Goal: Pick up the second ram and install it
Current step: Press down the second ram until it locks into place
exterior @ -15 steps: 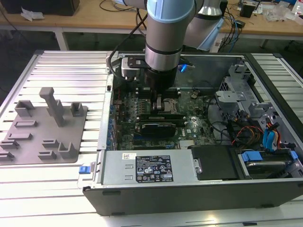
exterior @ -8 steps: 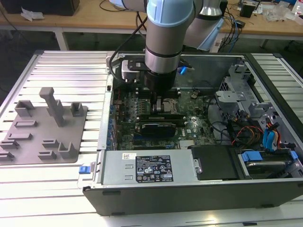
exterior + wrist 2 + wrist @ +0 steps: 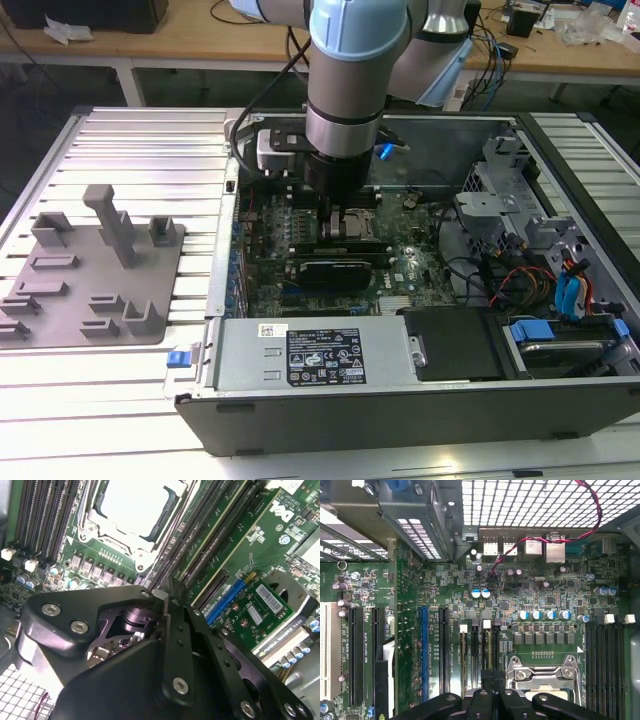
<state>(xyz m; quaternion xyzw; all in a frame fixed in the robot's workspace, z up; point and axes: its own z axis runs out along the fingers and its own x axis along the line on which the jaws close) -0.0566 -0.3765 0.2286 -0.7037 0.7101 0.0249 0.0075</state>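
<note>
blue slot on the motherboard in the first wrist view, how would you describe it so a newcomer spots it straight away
Start at the open computer case and look at the green motherboard inside it. Among its long parallel expansion slots lies the blue slot. It is the only blue one: the black slot beside it is dark, and the white slot lies further off.

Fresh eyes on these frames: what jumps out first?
The arm plunging straight down into the open computer case, its gripper down among the black memory slots beside the processor socket. In the second wrist view the socket's bright metal top stands out above the black gripper linkage. On the exterior view's left, a grey holder plate with upright blocks sits on the ribbed table.
</note>
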